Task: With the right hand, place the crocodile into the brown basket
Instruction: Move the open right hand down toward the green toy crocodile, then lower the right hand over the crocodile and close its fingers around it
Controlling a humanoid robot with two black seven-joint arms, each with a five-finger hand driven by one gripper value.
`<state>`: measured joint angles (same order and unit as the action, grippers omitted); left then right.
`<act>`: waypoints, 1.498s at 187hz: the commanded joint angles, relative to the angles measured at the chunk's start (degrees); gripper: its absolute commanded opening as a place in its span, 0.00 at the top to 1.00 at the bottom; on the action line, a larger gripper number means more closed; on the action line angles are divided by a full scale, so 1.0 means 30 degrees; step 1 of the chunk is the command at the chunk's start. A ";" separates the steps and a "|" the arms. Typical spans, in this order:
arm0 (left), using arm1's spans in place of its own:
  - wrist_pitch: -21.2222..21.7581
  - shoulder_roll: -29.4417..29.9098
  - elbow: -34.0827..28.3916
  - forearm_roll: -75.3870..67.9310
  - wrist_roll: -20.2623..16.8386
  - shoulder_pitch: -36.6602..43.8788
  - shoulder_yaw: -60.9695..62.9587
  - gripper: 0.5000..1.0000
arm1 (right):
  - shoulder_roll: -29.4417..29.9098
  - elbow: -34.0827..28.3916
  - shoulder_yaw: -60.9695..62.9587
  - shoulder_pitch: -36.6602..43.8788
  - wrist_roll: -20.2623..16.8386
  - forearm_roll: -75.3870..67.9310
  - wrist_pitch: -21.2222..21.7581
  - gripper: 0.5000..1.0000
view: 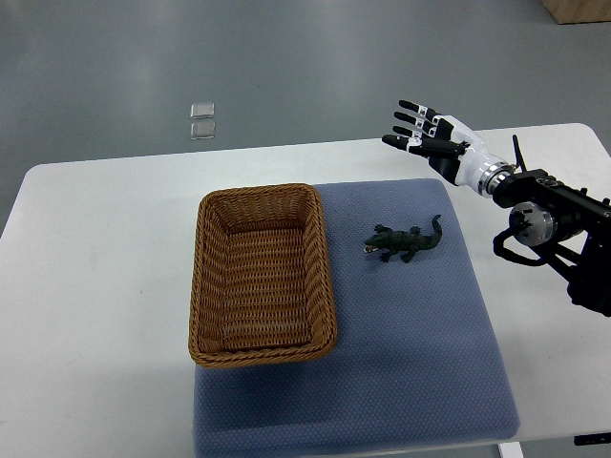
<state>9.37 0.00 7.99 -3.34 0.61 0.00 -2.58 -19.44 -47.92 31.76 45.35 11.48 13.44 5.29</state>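
From the top view, no writing or label can be read on anything. The right hand (427,134) hovers over the far edge of the white worktop (95,286), fingers spread and holding nothing. The crocodile (405,241) lies on the blue mat (420,363), nearer the robot than the hand and apart from it. Left of the crocodile sits the brown basket (263,275), empty. Nothing stands between hand and crocodile. Beyond the worktop, two small clear squares (201,121) lie on the floor.
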 commanded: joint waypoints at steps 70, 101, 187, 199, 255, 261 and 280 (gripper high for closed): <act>-0.0105 0.0000 0.0062 0.0000 -0.0028 -0.0028 0.0012 0.00 | 0.0327 -0.0169 -0.0129 0.0146 0.0423 0.0677 -0.0094 0.14; -0.0105 0.0000 0.0032 0.0000 -0.0028 -0.0028 0.0012 0.00 | 0.0122 -0.0404 -0.0275 0.0058 0.0686 0.2668 0.0287 0.14; -0.0105 0.0000 0.0033 0.0000 -0.0028 -0.0028 0.0012 0.00 | -0.3247 -0.2953 -0.3643 0.1200 0.1477 1.2746 0.1283 0.14; -0.0105 0.0000 0.0033 0.0000 -0.0028 -0.0028 0.0012 0.00 | -0.3569 -0.3011 -0.4464 0.1728 0.1477 1.3597 0.1518 0.14; -0.0105 0.0000 0.0033 0.0000 -0.0028 -0.0028 -0.0017 0.00 | -0.4771 -0.3451 -1.0322 0.6443 0.1390 1.7172 0.2220 0.14; -0.0105 0.0000 0.0033 0.0000 -0.0028 -0.0028 0.0012 0.00 | -0.4654 -0.3451 -1.0996 0.6971 0.1302 1.7201 0.2338 0.14; -0.0105 0.0000 0.0033 0.0000 -0.0028 -0.0028 0.0012 0.00 | -0.4245 -0.3422 -1.2345 0.8115 0.0658 1.7026 0.2397 0.15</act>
<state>9.05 0.00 8.10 -3.34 0.54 -0.08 -2.59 -33.34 -58.27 -1.11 66.24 15.39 64.78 12.18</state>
